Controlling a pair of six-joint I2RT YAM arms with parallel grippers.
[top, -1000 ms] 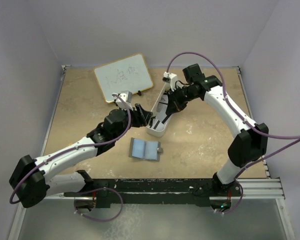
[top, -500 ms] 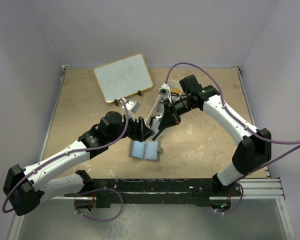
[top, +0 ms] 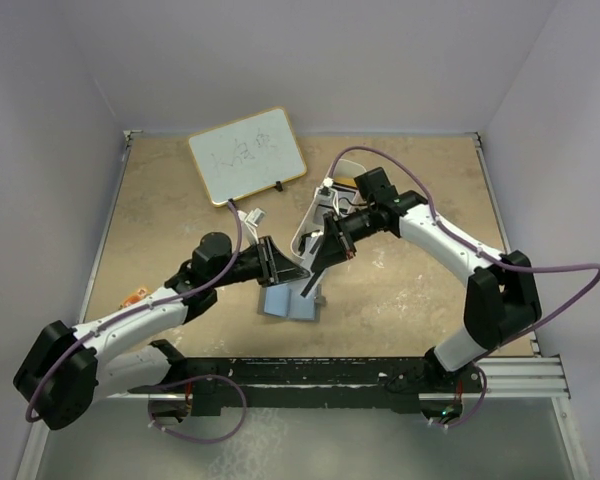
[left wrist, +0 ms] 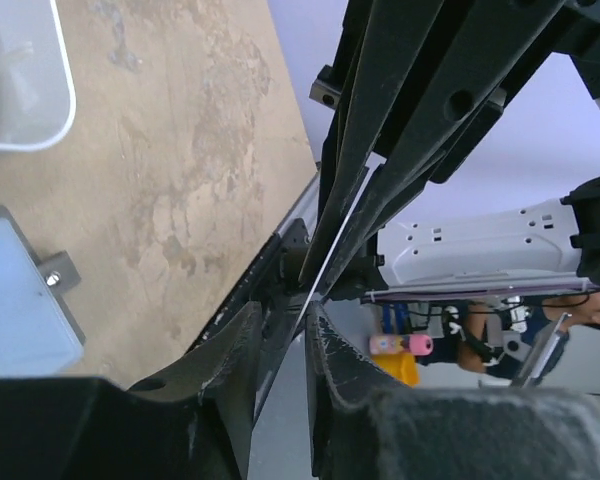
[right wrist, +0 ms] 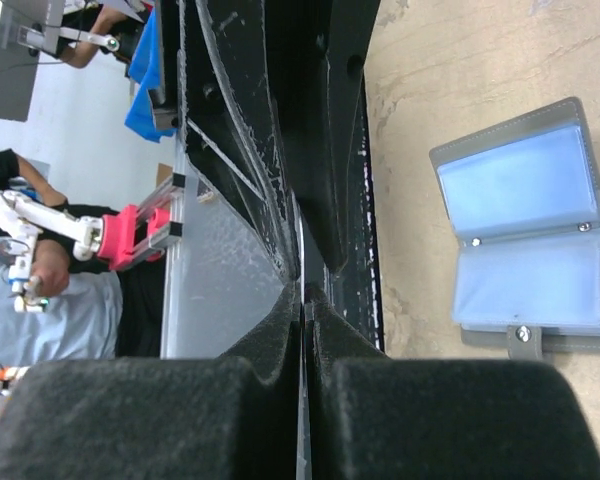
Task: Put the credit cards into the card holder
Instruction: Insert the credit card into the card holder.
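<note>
The card holder (top: 290, 303) lies open on the table, light blue inside up. It also shows in the left wrist view (left wrist: 20, 300) and the right wrist view (right wrist: 530, 240). My right gripper (top: 318, 262) hangs high over its far edge, shut on a thin whitish-grey credit card (top: 313, 281) with a black stripe, seen edge-on in its own view (right wrist: 301, 250). My left gripper (top: 285, 268) meets it from the left. Its jaws stand slightly apart around the card's edge (left wrist: 330, 270) without pressing it. An orange card (top: 345, 183) shows in the white tray's far end.
A long white tray (top: 315, 215) lies just beyond the wallet, also in the left wrist view (left wrist: 25, 90). A whiteboard (top: 248, 155) lies at the far left. A small orange object (top: 133, 297) lies near the table's left edge. The rail (top: 380, 370) runs along the near edge.
Both grippers have moved from the tray toward the near side, to above the open wallet. The right one carries the whitish-grey card with a black stripe, and the left one has closed in on it.
</note>
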